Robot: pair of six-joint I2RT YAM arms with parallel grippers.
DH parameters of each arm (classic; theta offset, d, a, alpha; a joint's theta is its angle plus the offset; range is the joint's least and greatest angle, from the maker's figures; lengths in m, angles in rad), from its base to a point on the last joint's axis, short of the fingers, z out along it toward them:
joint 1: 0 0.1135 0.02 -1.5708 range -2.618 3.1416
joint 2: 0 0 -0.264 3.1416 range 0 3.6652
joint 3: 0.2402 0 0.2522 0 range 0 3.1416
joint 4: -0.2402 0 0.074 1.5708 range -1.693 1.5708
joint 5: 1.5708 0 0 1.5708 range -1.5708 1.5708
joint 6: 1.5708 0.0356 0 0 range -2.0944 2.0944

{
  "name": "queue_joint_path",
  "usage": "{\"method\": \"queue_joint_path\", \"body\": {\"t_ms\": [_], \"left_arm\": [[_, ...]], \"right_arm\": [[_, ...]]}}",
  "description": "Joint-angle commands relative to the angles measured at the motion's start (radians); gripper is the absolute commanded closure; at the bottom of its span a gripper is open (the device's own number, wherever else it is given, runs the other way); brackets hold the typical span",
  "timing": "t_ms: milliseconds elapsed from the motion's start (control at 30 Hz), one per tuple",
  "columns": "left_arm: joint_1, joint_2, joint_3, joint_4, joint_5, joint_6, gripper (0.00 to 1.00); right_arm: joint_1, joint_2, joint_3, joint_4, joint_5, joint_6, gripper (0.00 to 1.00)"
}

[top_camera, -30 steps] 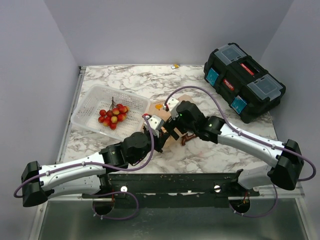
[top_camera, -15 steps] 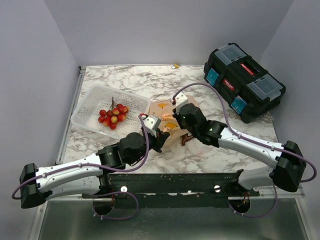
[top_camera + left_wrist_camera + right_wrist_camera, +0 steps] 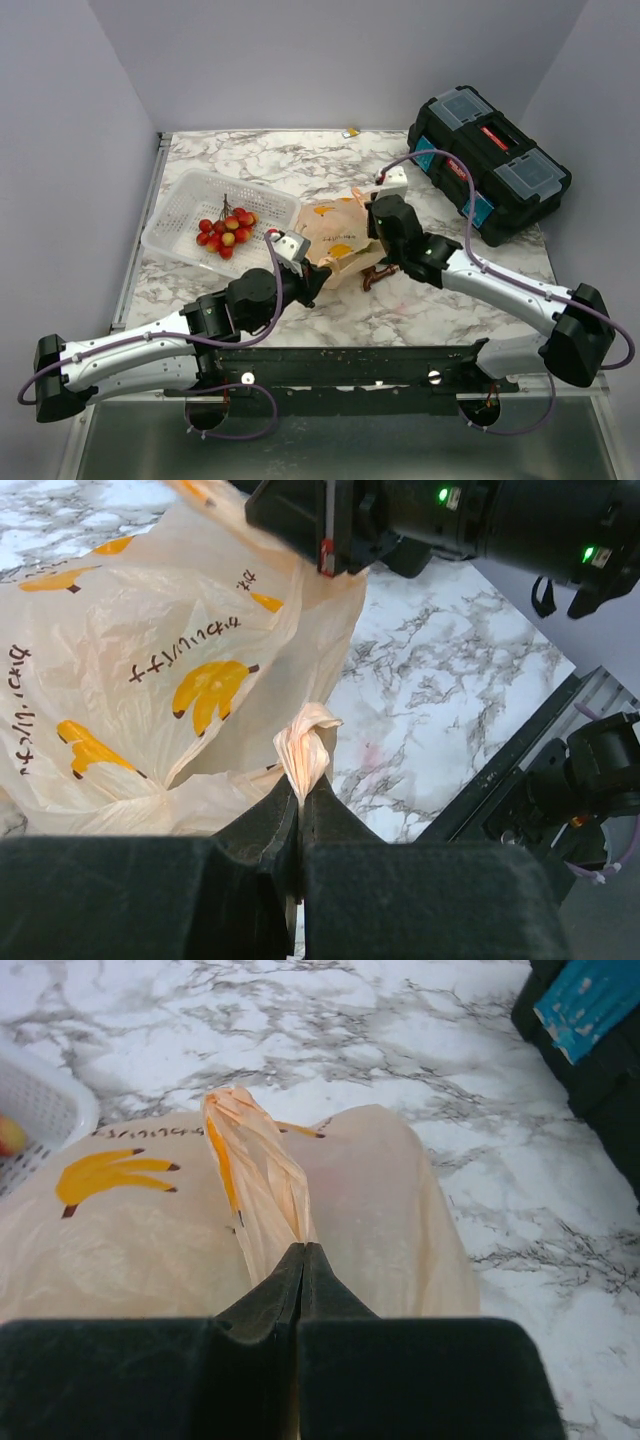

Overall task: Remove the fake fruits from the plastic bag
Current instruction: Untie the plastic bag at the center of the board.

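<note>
Thinly translucent, the plastic bag (image 3: 332, 236) — peach, crinkled — bears yellow banana prints.

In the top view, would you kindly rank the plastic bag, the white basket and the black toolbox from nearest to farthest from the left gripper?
1. plastic bag, mid-table, pinched in the jaws of the left gripper.
2. white basket, farther back on the left.
3. black toolbox, at the far right corner.

lt: bright, even, diffuse | shdws: soft, faint | focus: sharp overall, wrist-cam foregrnd slightly soft
</note>
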State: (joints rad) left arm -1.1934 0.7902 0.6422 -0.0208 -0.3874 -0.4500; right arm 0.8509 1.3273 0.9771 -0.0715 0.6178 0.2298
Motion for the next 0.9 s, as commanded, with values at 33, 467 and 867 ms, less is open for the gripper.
{"method": "queue_joint_path", "body": {"t_ms": [33,467,867], "left_arm": [[-0.005,-0.026,-0.033,-0.048,-0.029,-0.060,1.00],[-0.004,-0.071,-0.082,-0.163,-0.106,-0.242,1.00],[-0.002,-0.254,-0.130,-0.263,-0.086,-0.350,1.00]], "right_arm": [[-0.090,-0.073,0.003,-0.071,0.073,0.229,0.99],[-0.190,-0.382,-0.298,0.085,0.066,0.574,0.99],[-0.391,-0.187,-0.039,-0.012,-0.233,0.445,0.99]]}}
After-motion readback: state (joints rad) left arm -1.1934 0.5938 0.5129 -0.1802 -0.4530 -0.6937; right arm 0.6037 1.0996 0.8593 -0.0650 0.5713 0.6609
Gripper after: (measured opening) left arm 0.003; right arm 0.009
